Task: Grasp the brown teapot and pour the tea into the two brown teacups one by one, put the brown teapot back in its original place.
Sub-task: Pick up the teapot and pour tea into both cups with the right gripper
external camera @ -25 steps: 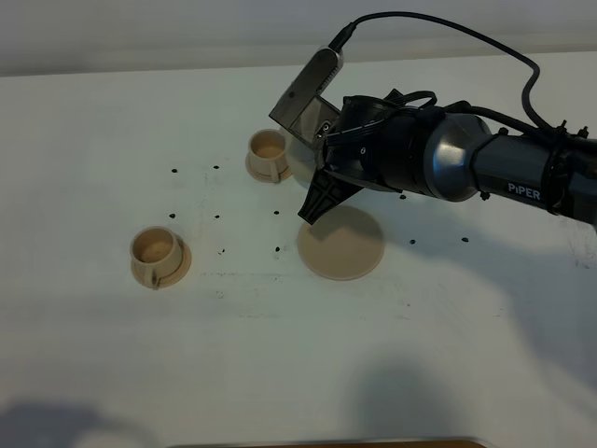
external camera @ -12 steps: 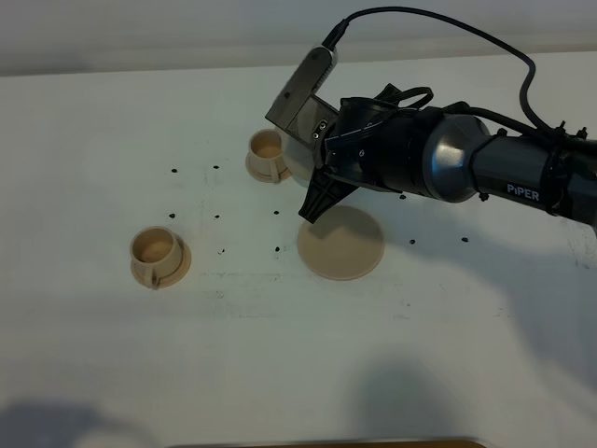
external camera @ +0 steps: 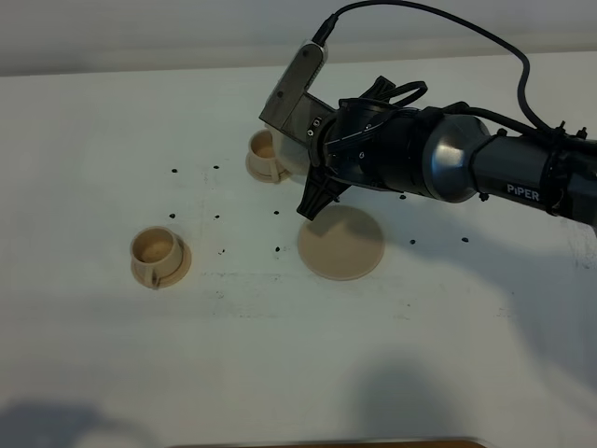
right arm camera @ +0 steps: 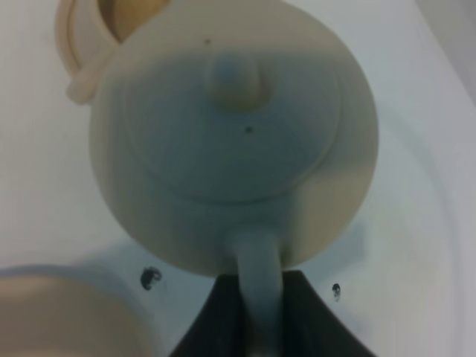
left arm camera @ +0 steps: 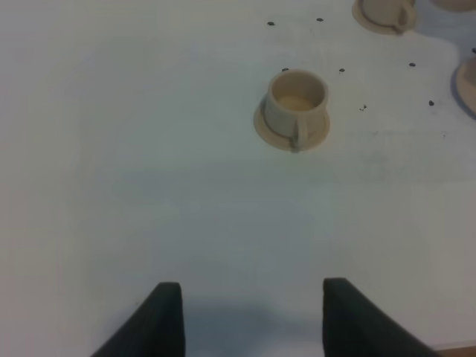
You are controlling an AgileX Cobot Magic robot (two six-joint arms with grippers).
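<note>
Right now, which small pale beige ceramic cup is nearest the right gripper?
The far cup, beside the held beige domed teapot; the other cup sits apart, front-left.

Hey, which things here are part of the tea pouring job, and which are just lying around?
Job: brown teapot, handle in the fingers of the right gripper; far teacup; near teacup; large saucer.
Lying about: only black dots on the table.
</note>
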